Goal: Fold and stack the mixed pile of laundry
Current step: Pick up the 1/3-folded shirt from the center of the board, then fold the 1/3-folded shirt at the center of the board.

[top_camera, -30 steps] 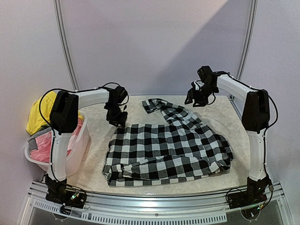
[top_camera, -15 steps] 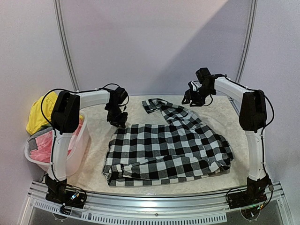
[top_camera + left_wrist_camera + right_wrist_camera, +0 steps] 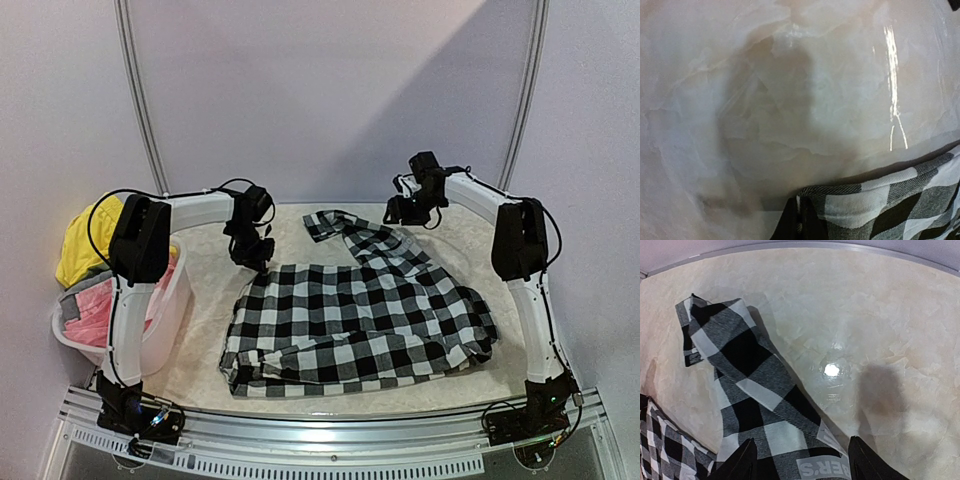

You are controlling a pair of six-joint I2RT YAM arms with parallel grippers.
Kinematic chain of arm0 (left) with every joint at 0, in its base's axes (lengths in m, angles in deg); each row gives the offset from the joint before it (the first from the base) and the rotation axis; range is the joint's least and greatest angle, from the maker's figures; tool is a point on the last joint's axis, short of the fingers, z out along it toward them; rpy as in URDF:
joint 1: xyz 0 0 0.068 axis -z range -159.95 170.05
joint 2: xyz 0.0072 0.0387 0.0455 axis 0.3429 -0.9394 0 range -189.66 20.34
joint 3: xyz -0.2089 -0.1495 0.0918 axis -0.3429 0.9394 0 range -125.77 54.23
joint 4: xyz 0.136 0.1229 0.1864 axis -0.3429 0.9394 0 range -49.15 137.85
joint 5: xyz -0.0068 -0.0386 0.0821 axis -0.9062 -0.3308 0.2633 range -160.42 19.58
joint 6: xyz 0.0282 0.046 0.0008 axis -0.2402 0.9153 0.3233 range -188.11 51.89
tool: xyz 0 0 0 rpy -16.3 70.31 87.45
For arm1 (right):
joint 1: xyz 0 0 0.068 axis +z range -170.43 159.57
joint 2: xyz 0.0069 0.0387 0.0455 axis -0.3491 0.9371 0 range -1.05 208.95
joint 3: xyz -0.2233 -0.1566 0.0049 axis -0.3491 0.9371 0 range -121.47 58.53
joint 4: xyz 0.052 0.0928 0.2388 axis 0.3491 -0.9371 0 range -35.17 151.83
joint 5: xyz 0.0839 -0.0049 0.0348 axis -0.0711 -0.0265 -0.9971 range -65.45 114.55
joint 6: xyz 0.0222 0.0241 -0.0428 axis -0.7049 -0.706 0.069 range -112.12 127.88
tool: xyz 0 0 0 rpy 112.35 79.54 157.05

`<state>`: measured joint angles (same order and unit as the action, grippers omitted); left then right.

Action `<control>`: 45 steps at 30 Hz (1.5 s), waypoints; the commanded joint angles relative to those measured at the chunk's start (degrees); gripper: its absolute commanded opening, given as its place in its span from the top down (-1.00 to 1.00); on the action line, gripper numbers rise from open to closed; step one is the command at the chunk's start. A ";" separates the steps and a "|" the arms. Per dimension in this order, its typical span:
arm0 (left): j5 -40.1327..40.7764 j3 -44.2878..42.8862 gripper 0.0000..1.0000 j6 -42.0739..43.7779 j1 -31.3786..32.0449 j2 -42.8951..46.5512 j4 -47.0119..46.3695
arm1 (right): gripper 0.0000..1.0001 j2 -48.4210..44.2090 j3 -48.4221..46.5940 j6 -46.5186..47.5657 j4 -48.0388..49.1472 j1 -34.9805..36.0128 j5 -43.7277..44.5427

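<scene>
**Pinch the corner, then take the sleeve before lifting**

Nearest to the arm bases, the checked shirt (image 3: 360, 320) lies on the table (image 3: 470, 245), mostly flat. Its near edge is already doubled and a little wrinkled. This part needs no touch now; it should stay where it is as an anchor.

Further in, the left tool (image 3: 799, 220) is at the far-left corner of the shirt body. Its fingers are closed, and in the wrist view the checked hem sits right at them, so I judge it has the cloth pinched. The grip looks very close to the edge, so it is better to lift slowly and low, otherwise the thin hem can slip out.

To the left, the white basket (image 3: 165, 320) holds the yellow garment (image 3: 80, 245), the pink one (image 3: 90, 315) and a grey piece (image 3: 72, 296). These wait for later.

At the far side, the sleeve (image 3: 740, 365) stretches away from the body towards the back of the table. The right tool (image 3: 802, 462) hovers over its base, near the white lettering, with the fingers wide apart and holding nothing. It should come down straight and catch only the sleeve layer. Then both arms should move together, so the fold line stays straight.
</scene>
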<state>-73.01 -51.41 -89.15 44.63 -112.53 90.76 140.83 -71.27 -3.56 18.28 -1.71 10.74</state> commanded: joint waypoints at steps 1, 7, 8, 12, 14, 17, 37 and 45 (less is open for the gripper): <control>-1.68 -0.47 1.00 -0.49 -0.40 -1.18 1.40 | -0.28 3.43 -1.90 5.17 -1.37 -0.52 2.91; -1.81 -1.46 1.00 -1.01 -0.25 -1.16 2.94 | -0.30 6.82 -4.16 5.95 -1.26 -0.61 3.23; -1.89 -1.54 1.00 -1.10 -0.25 -1.23 3.12 | -0.30 7.19 -4.15 5.84 -1.17 -0.61 2.70; -2.00 -1.74 1.00 -1.37 -0.26 -1.58 3.33 | -0.19 8.07 -4.44 5.30 -0.48 -0.70 1.06; -1.93 -1.76 1.00 -1.42 -0.32 -1.64 3.43 | -0.01 8.29 -4.69 4.99 0.14 -0.83 0.17; -1.75 -1.76 1.00 -1.18 -0.31 -1.47 3.60 | 0.32 8.64 -5.45 4.32 1.55 -1.00 -1.60; 2.40 5.47 1.00 -0.67 -1.36 8.93 0.04 | 1.00 -4.13 -2.25 5.37 1.66 -4.61 2.07; -1.37 9.59 1.00 -0.82 -1.32 12.38 -4.73 | 1.00 -10.61 8.29 6.60 6.66 -4.17 -0.93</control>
<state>-72.51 -44.03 -90.02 44.13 -102.48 89.16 134.08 -69.04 1.60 21.56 -6.24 10.63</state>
